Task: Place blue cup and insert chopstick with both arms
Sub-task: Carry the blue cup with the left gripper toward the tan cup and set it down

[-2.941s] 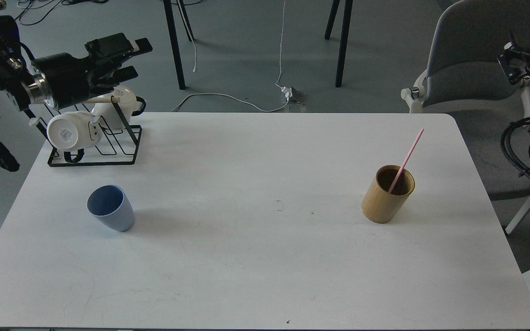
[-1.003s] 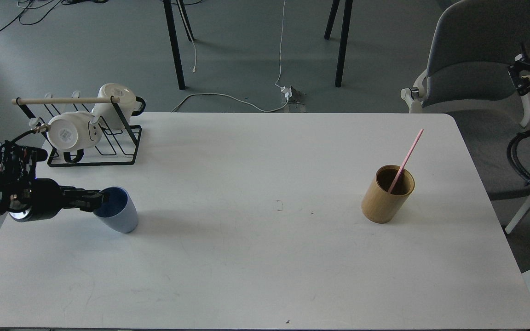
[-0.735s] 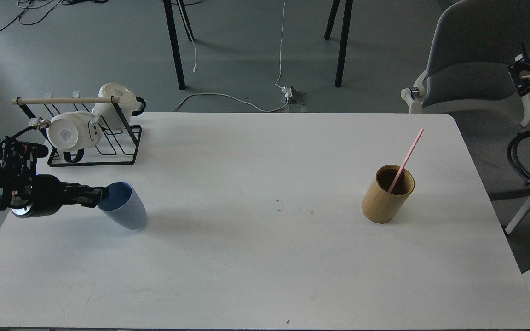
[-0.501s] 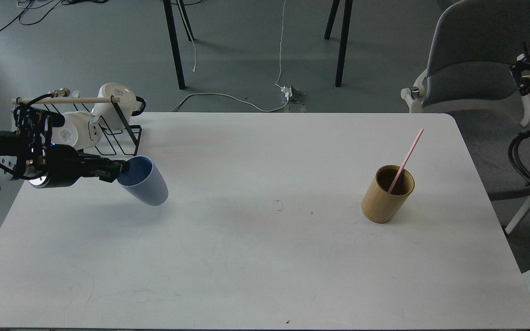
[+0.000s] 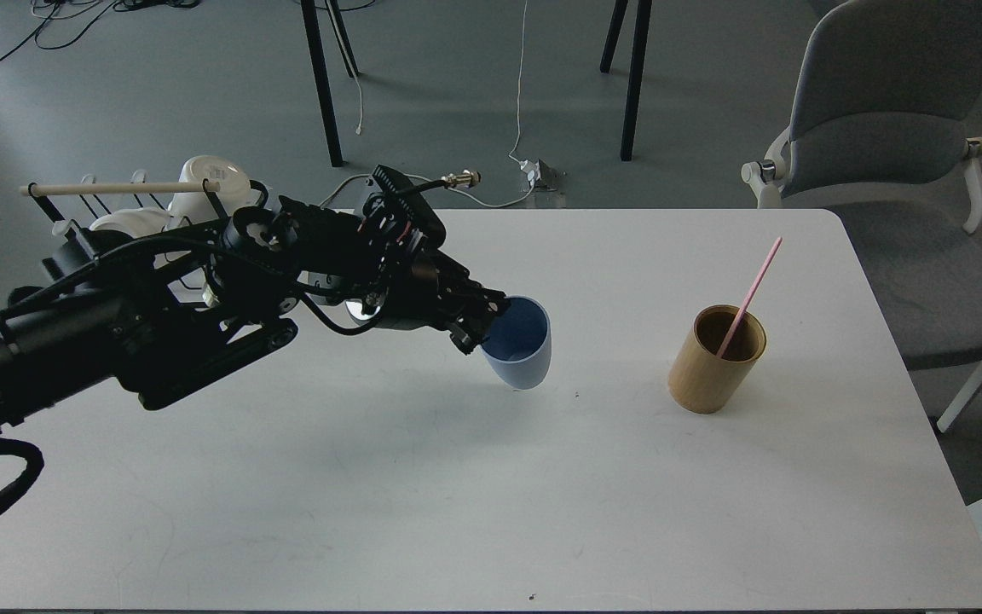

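Rack: mostly hidden behind the left arm; only the wooden rod and one end show.
White mugs: partly hidden behind the same arm.
Chopstick: lower end hidden inside the bamboo holder.
Chair: cut off at the top edge.

**Colours on and around the white table**

The table is plain white, with faint grey scuffs. Near the frame's centre, the blue cup is matte light blue outside and a deeper blue inside. The left gripper and its arm are black, with silver joint rings. At centre right, the bamboo holder is tan with a dark brown interior, and the chopstick is pale pink. At upper left, white mugs sit behind a pale wooden rod. The chair at upper right is grey with white arms; the floor is grey-green.
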Motion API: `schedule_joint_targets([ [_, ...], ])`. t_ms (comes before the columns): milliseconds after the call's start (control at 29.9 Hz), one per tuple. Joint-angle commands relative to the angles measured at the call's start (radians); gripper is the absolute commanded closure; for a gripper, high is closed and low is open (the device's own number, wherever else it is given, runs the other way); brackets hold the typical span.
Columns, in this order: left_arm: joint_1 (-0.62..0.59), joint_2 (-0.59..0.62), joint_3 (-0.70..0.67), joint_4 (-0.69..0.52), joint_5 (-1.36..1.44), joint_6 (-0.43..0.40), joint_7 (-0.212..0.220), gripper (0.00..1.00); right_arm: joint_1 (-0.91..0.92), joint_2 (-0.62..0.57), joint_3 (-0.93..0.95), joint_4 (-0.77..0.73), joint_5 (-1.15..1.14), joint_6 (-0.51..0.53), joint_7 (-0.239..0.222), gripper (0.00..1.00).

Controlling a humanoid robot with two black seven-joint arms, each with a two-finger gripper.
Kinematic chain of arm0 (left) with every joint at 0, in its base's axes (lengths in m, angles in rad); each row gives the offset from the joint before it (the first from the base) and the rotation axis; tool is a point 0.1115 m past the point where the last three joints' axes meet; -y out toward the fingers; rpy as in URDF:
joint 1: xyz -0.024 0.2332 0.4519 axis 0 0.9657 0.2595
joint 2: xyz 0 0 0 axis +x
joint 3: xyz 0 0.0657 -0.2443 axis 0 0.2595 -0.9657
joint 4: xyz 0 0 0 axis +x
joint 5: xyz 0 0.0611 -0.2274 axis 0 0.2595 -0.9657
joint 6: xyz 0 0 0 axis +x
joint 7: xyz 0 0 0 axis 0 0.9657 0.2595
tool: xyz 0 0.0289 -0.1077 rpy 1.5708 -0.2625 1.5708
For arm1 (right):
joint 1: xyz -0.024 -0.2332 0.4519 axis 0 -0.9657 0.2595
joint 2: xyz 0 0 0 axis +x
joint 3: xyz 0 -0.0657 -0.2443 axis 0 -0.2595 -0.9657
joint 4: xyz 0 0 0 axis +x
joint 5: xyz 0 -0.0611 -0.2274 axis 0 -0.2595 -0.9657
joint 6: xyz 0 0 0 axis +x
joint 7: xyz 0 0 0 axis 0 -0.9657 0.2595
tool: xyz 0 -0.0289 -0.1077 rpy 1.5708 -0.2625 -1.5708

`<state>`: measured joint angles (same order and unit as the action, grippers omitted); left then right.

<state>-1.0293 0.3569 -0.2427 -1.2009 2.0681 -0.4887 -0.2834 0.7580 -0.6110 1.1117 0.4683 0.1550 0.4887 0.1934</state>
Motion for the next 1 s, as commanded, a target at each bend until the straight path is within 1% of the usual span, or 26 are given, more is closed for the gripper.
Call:
schedule_joint_targets([
  [0, -0.002, -0.111, 0.045, 0.088, 0.004, 0.0, 0.001, 0.96, -0.005, -0.007, 0.0, 0.0, 0.001, 0.0, 0.0, 0.01],
  [100, 0.0, -0.151, 0.046, 0.145, 0.003, 0.0, 0.001, 0.96, -0.005, -0.007, 0.014, 0.001, 0.001, 0.0, 0.0, 0.01],
  [201, 0.005, -0.153, 0.051, 0.175, 0.001, 0.0, 0.001, 0.95, -0.005, -0.004, 0.016, 0.001, 0.001, 0.0, 0.0, 0.01],
  [468, 0.011, -0.148, 0.049, 0.172, -0.005, 0.0, 0.0, 0.92, -0.008, 0.002, 0.014, 0.001, 0.001, 0.0, 0.0, 0.01],
  [668, 0.021, -0.147, 0.051, 0.172, -0.006, 0.0, 0.0, 0.91, -0.011, 0.004, 0.014, 0.0, 0.001, 0.0, 0.0, 0.01],
  [769, 0.029, -0.145, 0.049, 0.172, -0.009, 0.0, -0.007, 0.9, -0.014, 0.004, 0.017, -0.002, 0.001, 0.0, 0.001, 0.01],
  [869, 0.031, -0.142, 0.049, 0.172, -0.011, 0.0, -0.014, 0.89, -0.023, 0.004, 0.022, -0.002, 0.017, 0.0, 0.021, 0.01],
  [969, 0.029, -0.141, 0.049, 0.172, -0.013, 0.0, -0.016, 0.88, -0.028, 0.002, 0.022, -0.002, 0.029, 0.0, 0.024, 0.01],
])
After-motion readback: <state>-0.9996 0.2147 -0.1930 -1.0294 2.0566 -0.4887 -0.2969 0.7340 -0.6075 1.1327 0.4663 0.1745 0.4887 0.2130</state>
